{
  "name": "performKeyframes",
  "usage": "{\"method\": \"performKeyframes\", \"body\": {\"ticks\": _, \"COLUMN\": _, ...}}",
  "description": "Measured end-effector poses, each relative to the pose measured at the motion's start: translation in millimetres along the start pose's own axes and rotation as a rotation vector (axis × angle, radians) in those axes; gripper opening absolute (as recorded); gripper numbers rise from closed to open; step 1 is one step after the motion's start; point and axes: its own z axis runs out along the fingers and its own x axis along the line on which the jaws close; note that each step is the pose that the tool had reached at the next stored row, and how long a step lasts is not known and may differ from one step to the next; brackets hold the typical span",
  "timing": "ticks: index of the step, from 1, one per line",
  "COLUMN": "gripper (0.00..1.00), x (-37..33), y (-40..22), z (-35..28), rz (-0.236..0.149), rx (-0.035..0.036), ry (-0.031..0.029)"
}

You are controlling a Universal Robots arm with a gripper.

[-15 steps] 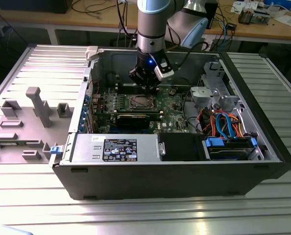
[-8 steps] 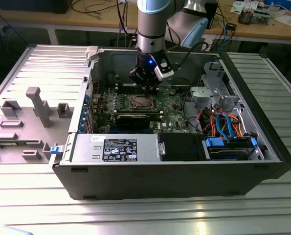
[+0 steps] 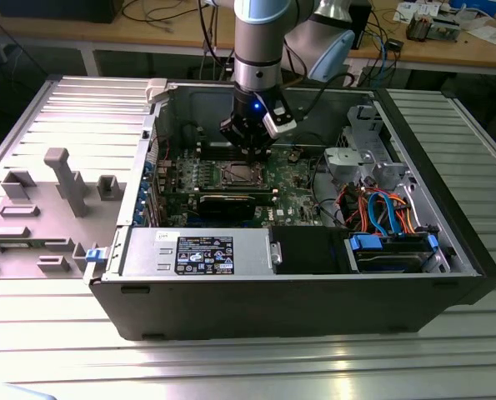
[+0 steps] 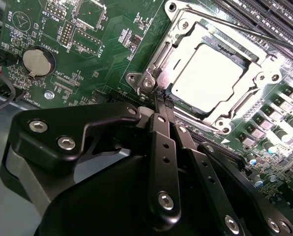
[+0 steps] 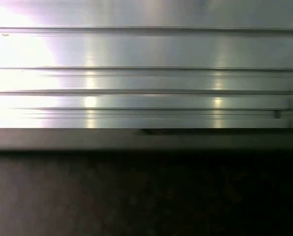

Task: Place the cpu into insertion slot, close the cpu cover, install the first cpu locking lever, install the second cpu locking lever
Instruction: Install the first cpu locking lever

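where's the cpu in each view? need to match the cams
Exterior view: cpu sits in the insertion slot, just under the gripper.
Second wrist view: cpu, bright square framed by the cpu cover, past the gripper.
First wrist view: ribbed metal surface.
Shared landmark: the cpu cover.

Glossy metal cpu (image 4: pixel 209 74), shiny steel cpu cover (image 4: pixel 183 37), matt black fingers (image 4: pixel 162 109)

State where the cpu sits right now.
In the second wrist view the cpu lies in the insertion slot, framed by the cpu cover, just beyond the gripper.
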Motion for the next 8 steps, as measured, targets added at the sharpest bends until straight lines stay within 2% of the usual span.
{"method": "performKeyframes", "body": {"ticks": 3, "gripper": 0.11, "x": -0.2, "y": -0.1, "z": 1.3, "rz": 0.000, "rx": -0.0044, "ry": 0.0001}}
{"method": "performKeyframes", "body": {"ticks": 6, "gripper": 0.11, "x": -0.1, "y": 0.0, "z": 1.4, "rz": 0.000, "rx": -0.0210, "ry": 0.0000}}
{"method": "performKeyframes", "body": {"ticks": 8, "gripper": 0.11, "x": -0.1, "y": 0.2, "z": 1.3, "rz": 0.000, "rx": -0.0221, "ry": -0.0001}}
